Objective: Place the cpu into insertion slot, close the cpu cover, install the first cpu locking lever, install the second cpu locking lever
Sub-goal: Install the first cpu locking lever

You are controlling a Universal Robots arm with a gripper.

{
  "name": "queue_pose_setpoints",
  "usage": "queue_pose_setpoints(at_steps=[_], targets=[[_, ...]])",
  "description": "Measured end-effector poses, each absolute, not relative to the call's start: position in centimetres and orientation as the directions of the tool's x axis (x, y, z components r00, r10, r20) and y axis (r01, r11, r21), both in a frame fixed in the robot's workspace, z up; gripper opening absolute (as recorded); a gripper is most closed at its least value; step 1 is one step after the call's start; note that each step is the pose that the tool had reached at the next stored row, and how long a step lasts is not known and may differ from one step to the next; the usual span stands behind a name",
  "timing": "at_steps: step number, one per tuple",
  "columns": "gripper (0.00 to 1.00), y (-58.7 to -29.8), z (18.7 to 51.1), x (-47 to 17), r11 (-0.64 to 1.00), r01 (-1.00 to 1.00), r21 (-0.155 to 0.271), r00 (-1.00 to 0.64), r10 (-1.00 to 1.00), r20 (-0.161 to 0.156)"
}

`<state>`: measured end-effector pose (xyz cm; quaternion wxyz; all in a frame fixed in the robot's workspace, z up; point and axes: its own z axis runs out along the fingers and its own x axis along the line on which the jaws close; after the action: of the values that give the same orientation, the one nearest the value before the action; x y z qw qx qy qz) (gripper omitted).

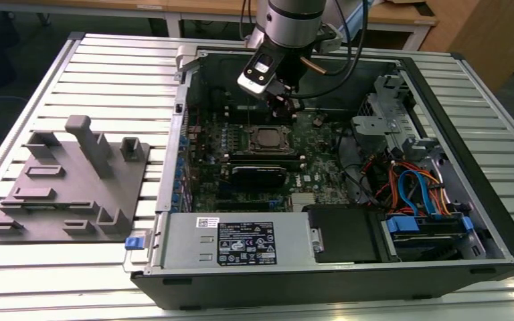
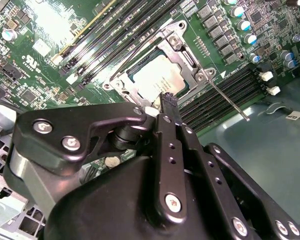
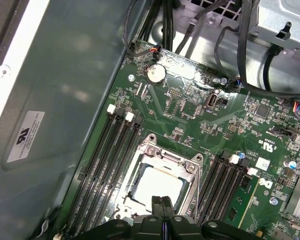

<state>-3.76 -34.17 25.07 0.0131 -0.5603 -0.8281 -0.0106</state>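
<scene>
Cpu (image 3: 157, 187), one, seated beneath one cpu cover (image 3: 162, 154), gripper (image 3: 163, 201) fingers pinched together

The exterior view looks steeply down from well back, taking in the whole open computer case (image 1: 328, 284) on the slatted table (image 1: 114, 60). Both wrist views sit close above the motherboard (image 3: 190, 105), looking past the gripper (image 2: 167, 98) (image 3: 162, 201) from different angles, and both show the cpu (image 2: 155, 77) (image 3: 157, 184).

Pale silver-grey cpu (image 3: 157, 187), silvery cpu cover (image 3: 166, 159), green motherboard (image 3: 190, 112), black gripper (image 3: 162, 200), blue and orange cables (image 1: 411, 182)
</scene>
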Motion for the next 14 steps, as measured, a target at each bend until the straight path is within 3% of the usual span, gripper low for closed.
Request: queue_pose_setpoints(at_steps=[14], targets=[[0.11, -34.17, 25.07, -3.76, 0.378, 0.926, 0.003, -0.378, 0.925, 0.034]])
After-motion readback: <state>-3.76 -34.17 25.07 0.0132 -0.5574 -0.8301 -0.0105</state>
